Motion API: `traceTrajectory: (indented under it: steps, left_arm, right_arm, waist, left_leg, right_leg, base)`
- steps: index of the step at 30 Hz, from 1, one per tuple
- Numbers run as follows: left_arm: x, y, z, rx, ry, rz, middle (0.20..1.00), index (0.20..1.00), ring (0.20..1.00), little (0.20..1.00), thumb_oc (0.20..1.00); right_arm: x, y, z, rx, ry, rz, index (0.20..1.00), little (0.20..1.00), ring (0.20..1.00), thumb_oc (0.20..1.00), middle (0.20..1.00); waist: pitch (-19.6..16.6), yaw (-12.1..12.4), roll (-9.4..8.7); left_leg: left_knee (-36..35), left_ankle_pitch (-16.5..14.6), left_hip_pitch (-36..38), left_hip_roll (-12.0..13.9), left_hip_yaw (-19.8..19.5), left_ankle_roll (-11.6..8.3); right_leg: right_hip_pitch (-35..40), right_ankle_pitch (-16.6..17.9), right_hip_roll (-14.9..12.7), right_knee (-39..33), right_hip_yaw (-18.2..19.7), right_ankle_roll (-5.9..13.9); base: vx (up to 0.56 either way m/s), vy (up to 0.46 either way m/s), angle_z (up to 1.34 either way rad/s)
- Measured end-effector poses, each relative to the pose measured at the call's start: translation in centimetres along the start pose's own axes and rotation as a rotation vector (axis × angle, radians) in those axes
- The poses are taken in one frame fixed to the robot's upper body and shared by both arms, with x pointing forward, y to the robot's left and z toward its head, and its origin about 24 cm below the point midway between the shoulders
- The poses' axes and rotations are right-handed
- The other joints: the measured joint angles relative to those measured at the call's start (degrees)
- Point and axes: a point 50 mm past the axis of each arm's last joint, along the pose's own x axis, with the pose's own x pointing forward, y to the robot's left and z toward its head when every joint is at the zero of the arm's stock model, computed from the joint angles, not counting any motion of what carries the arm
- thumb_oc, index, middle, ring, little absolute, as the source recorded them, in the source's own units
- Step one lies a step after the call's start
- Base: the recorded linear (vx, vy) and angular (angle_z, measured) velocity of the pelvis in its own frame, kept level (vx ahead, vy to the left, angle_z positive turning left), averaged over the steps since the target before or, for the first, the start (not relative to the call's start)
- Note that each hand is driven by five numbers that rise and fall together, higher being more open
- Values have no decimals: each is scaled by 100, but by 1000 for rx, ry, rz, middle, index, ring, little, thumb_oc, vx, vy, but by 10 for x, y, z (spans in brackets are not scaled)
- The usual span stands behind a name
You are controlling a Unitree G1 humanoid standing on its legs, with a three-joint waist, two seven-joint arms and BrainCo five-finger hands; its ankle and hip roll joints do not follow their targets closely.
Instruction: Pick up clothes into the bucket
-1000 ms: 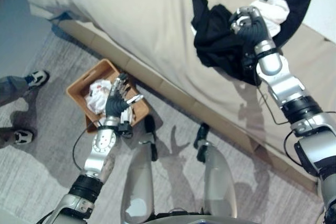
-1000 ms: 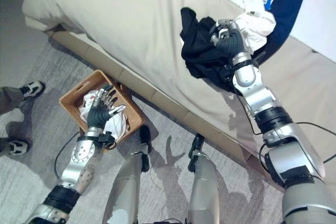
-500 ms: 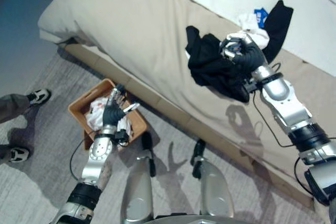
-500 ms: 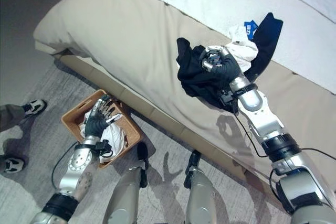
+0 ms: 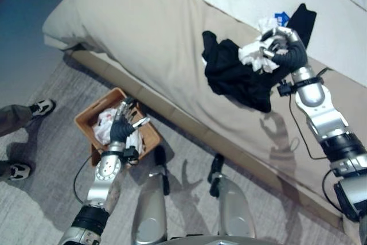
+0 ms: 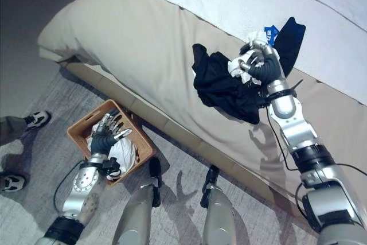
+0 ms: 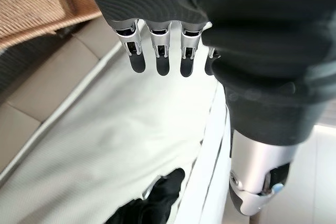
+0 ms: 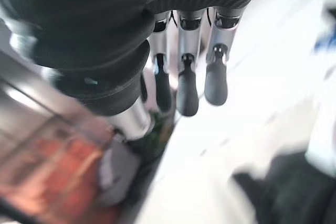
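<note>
I am standing at the edge of a bed [image 5: 160,21] with a beige cover, looking down. My right hand [image 5: 284,50] is stretched out over the mattress with its fingers part-open and empty above a crumpled white garment [image 5: 252,55], which rests on a heap of black clothing [image 5: 235,76] lying on the cover. Behind the hand a dark blue garment [image 5: 303,20] and a scrap of bright blue lie against the white sheet.

To do this step well, I judge that I should grip the white piece and lift it straight up until it hangs free of the black heap — the two touch, and a sideways pull could drag the dark cloth toward the mattress edge. I should keep my fingers closed on the cloth while I swing the arm across and down, and let go only once the hand is over the container.

That container is a brown woven basket [image 6: 80,133] on the grey rug beside the bed, near my left side. It already holds white cloth [image 6: 123,150] — bunched and loosely piled. My left hand [image 6: 106,136] hovers just over the basket with fingers straight and relaxed, holding nothing. A person's shoes [image 5: 40,106] show at the rug's far left.
</note>
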Motion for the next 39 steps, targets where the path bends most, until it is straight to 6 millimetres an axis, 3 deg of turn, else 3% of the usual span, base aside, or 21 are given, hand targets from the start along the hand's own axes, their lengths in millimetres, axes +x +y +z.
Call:
traceTrajectory:
  steps: [4, 8, 12, 17, 27, 39]
  left_arm:
    - [-2, 1, -4, 6, 17, 18, 1000, 1000, 1000, 1000, 1000]
    - [3, -8, 0, 0, 1, 1, 1000, 1000, 1000, 1000, 1000]
    - [7, -14, 10, -3, -42, -15, 1000, 1000, 1000, 1000, 1000]
    - [10, -20, 25, 3, -98, -51, 1000, 1000, 1000, 1000, 1000]
    - [14, -22, 43, 10, -168, -57, 1000, 1000, 1000, 1000, 1000]
    - [18, -25, 52, -3, -205, -34, 1000, 1000, 1000, 1000, 1000]
  right_arm:
    - [22, 4, -5, -130, 94, -104, 1000, 1000, 1000, 1000, 1000]
    - [39, -2, -10, -157, 205, -202, 1000, 1000, 1000, 1000, 1000]
    - [55, -9, -3, -219, 250, -237, 1000, 1000, 1000, 1000, 1000]
    - [60, -8, -1, -292, 267, -220, 1000, 1000, 1000, 1000, 1000]
    - [72, -38, 5, -357, 350, -280, 1000, 1000, 1000, 1000, 1000]
    - [67, -59, -2, -422, 398, -410, 1000, 1000, 1000, 1000, 1000]
  waist:
    - [18, -1, 35]
    - [193, 274, 284]
    - [565, 304, 498]
    - [724, 365, 503]
    - [774, 492, 517]
    - [777, 508, 522]
  left_leg:
    - [115, 7, -188, -8, 11, 10]
    - [212, 21, -495, -26, -15, 27]
    - [404, 38, -900, -93, -102, 55]
    - [698, 29, -1412, -136, -196, 48]
    - [947, 46, -2155, -234, -284, 67]
    - [937, 83, -2272, -335, -297, 105]
  right_leg:
    - [-160, 20, -21, 26, 37, 4]
    - [-454, 24, -67, 167, 26, 3]
    - [-888, -35, -177, 528, 23, -51]
    - [-1364, -156, -290, 917, 0, -68]
    - [-2170, -296, -497, 1473, 11, -120]
    - [-2297, -304, -597, 1530, 15, -89]
  base:
    - [-58, 17, -1]
    - [-59, 26, 6]
    - [-49, 24, 10]
    - [7, 11, 12]
    - [-13, 18, 8]
    - [9, 6, 2]
